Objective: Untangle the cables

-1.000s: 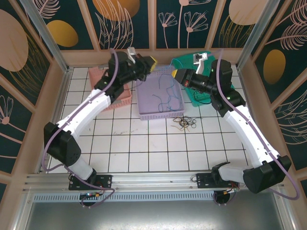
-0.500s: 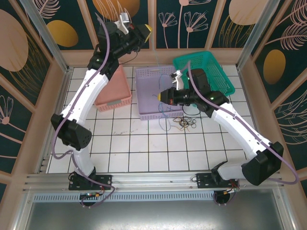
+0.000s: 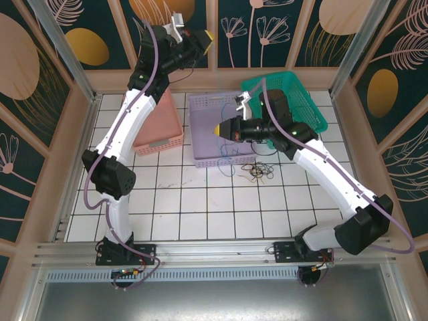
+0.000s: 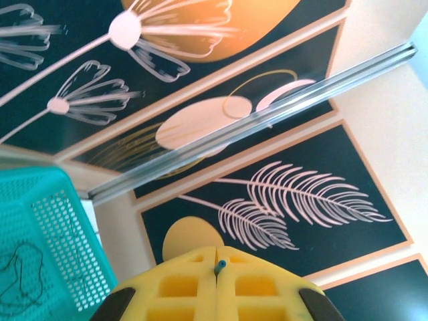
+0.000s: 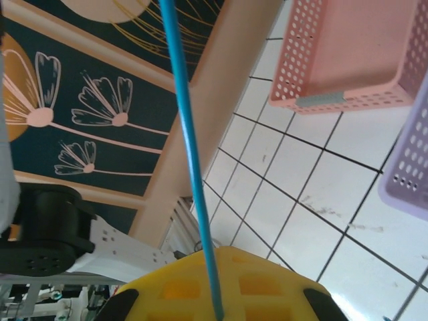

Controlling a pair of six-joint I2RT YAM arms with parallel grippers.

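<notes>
The left tool (image 4: 217, 271) is held high at the back, near the middle, its yellow fingers pressed together on the very tip of a thin blue wire (image 5: 190, 154). The right tool (image 5: 217, 301), poised over the lilac perforated plastic basket (image 3: 194, 134), is likewise clamped on that wire, which is drawn straight and taut away from it, presumably towards the left tool, though this cannot be traced from overhead. The other thin dark and pale cables (image 3: 257, 172) are seen in a loose clump on the white tiled table (image 3: 187, 207), just near of the basket. With so little wire pinched at the left, it could be pulled free. Further tension could snap it or drag the clump.
</notes>
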